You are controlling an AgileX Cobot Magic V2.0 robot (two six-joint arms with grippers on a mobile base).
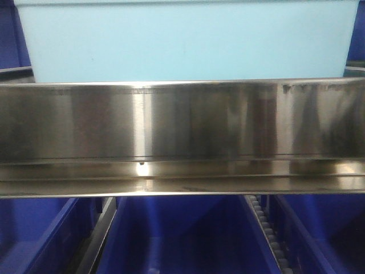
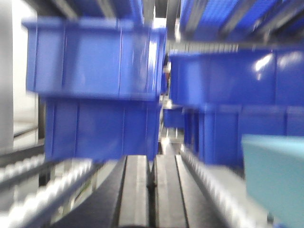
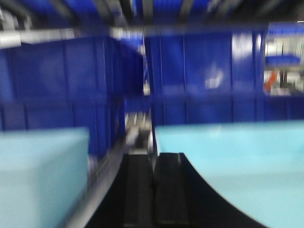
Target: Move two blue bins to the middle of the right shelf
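Hovering at the steel shelf (image 1: 182, 120), both grippers clenched and empty.
The right gripper (image 3: 153, 159) points into the gap between the left sky-blue bin (image 3: 42, 175) and the right sky-blue bin (image 3: 237, 161), probably lining up a grasp; the left gripper (image 2: 152, 164) faces stacked royal-blue crates (image 2: 95, 61).

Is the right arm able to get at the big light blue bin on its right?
Probably yes. The right gripper sits shut close beside the pale blue bin, and nothing shows between them, though the view is blurry.
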